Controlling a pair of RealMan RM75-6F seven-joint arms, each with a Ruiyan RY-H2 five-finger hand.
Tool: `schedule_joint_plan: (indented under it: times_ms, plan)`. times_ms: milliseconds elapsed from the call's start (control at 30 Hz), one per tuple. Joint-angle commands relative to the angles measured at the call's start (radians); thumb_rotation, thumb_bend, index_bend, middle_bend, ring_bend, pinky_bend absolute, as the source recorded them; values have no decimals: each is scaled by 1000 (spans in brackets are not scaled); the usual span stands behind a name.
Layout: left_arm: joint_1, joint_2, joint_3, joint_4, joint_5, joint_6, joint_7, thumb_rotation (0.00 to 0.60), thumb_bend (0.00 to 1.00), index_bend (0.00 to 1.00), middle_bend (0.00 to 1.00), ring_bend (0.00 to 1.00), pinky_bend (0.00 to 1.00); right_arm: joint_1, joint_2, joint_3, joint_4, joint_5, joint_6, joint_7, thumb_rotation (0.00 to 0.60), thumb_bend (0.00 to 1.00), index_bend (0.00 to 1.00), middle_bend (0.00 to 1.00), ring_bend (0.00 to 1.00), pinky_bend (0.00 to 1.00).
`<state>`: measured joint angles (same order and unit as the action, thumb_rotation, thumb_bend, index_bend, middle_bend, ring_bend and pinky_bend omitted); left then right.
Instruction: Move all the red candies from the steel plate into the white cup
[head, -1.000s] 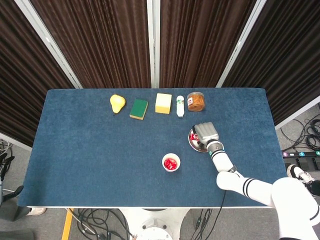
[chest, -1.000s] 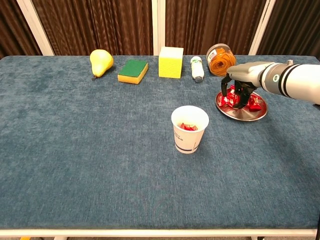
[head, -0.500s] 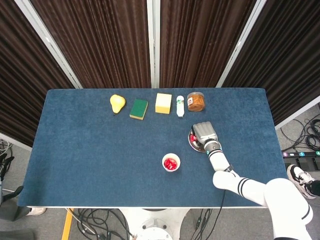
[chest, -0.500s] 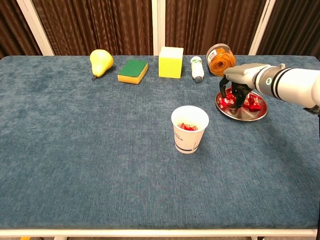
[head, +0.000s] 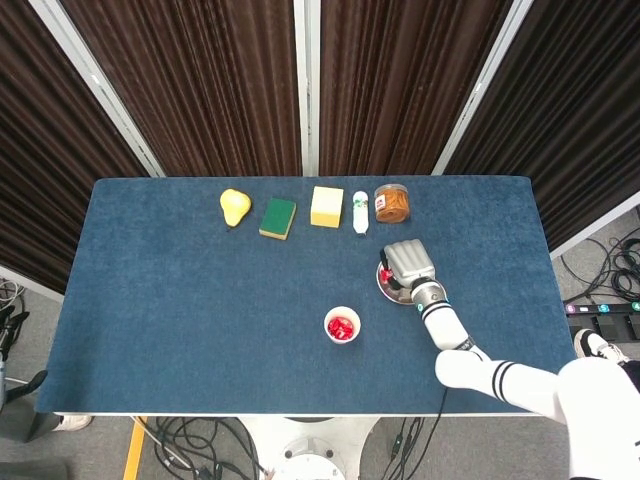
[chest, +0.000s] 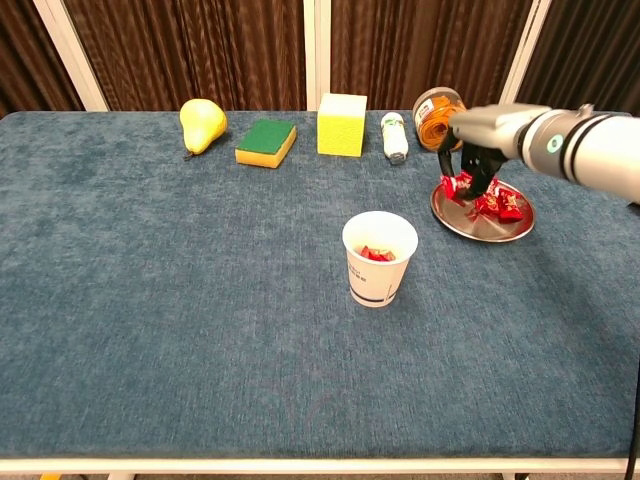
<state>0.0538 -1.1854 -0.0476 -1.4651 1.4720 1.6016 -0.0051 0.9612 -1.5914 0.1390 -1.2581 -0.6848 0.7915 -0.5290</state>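
1. While the right hand (chest: 470, 160) hung just above the steel plate (chest: 470, 225), its fingers pinched one red candy (chest: 453, 186); the carry step looked under way.
2. More red candies (chest: 500, 206) lay on the plate; some already sat in the white cup (chest: 380, 258).
3. Next it would likely need to travel leftward and nearer, over the cup's rim, then release.
4. Open cloth lay between plate and cup; the jar (chest: 437, 118) and small bottle (chest: 395, 136) stood behind, out of that path.
5. The left hand showed at the left edge, off the table.
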Motion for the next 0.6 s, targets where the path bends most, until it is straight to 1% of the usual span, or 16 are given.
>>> schedule_joint_plan:
  times_ms: [33,133,200,267,400,600]
  plan:
    - [-2,4,-2,-7,4,2,5,600,0,220,212,209,204,-59,165,35,-272,-174,76,112,600,307,596,877,909,1000]
    - [-5,9,-2,-18,11,5,14,600,0,220,212,210,204,-78,225,36,-395,-277,88,159,600,306,600,877,909,1000]
    - [-7,13,-3,-26,14,6,20,600,0,220,212,209,204,-82,246,26,-451,-328,79,175,600,306,601,877,909,1000]
    - [-8,16,-3,-33,15,7,25,600,0,220,212,209,204,-79,254,13,-484,-360,62,178,600,306,597,877,909,1000]
    - [-14,17,4,-39,27,-2,30,600,0,220,212,210,204,-65,236,-2,-495,-378,46,158,600,306,586,877,909,1000]
    - [-26,22,14,-46,42,-21,39,600,0,220,212,209,205,-37,194,-17,-476,-343,31,103,600,305,558,877,908,1000]
